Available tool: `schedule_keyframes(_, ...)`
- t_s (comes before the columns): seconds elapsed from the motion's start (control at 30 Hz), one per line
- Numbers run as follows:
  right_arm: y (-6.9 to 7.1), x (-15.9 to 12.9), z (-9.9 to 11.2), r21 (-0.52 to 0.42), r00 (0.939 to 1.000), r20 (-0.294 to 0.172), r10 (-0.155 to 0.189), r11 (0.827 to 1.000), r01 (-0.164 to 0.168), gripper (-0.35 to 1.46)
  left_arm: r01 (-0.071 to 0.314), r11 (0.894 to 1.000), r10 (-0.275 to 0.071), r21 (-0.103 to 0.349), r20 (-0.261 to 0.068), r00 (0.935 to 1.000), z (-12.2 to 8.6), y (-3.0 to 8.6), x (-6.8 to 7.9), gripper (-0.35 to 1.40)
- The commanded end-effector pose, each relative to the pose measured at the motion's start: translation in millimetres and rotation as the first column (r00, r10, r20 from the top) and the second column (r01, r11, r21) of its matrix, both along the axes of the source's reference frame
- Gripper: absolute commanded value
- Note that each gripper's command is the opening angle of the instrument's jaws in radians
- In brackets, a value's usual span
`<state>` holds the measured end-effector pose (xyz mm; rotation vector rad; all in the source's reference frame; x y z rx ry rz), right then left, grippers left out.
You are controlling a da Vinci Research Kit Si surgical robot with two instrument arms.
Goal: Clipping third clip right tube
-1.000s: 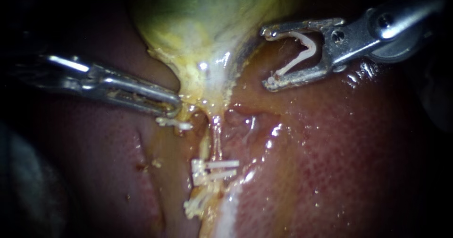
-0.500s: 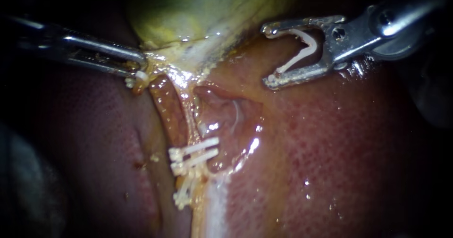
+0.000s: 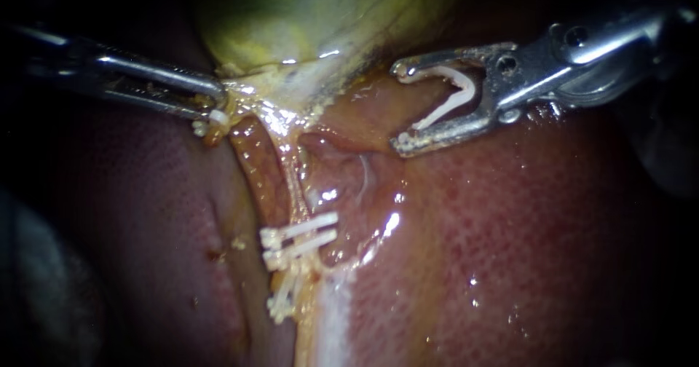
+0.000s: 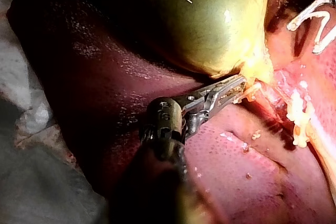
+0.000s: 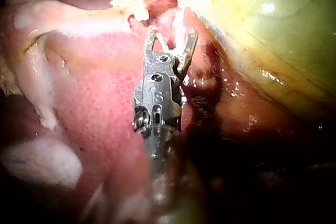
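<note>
A: Where do we have the right tube (image 3: 293,181)?
B: A little left of centre in the endoscope view; it is the thin pale strand running from the gallbladder (image 3: 291,17) at 12 o'clock toward 6 o'clock, over the liver (image 3: 510,250); a broader brown strand (image 3: 258,170) lies just beside it on its 9 o'clock side.
A: And the clips we see on it?
B: Two white ones cross its lower end, the upper clip (image 3: 309,225) just above the lower clip (image 3: 306,245); more clip pieces (image 3: 280,305) sit nearer 6 o'clock; we cannot tell which strand those hold.
A: Our left instrument (image 3: 215,108)?
B: It comes in from 10 o'clock; its end effector is clenched on the yellowish lower edge of the gallbladder, where the tube begins; the left wrist view shows the jaws together on that tissue; a small white piece (image 3: 211,123) lies right at the tip.
A: Our right instrument (image 3: 397,106)?
B: In from 2 o'clock; its end effector stands wide, grasping a loaded clip (image 3: 444,107), a white V with one leg against each jaw and its mouth facing 9 o'clock.
A: Is that clip around the tube?
B: No; it hangs over the liver at the tube's 2 o'clock, apart from it, near the gallbladder's edge.
</note>
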<state>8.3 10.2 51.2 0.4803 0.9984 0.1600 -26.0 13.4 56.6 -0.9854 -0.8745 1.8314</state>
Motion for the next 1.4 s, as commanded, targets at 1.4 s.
schedule_keyframes(1.4, -7.8, 10.6, 10.5, 0.615, 0.9636, 0.04, 0.264, 0.753, -0.232, 0.45, 0.007, 1.0, -0.007, 0.004, -0.004, 1.0, -0.2, -0.3, -0.4, -0.35)
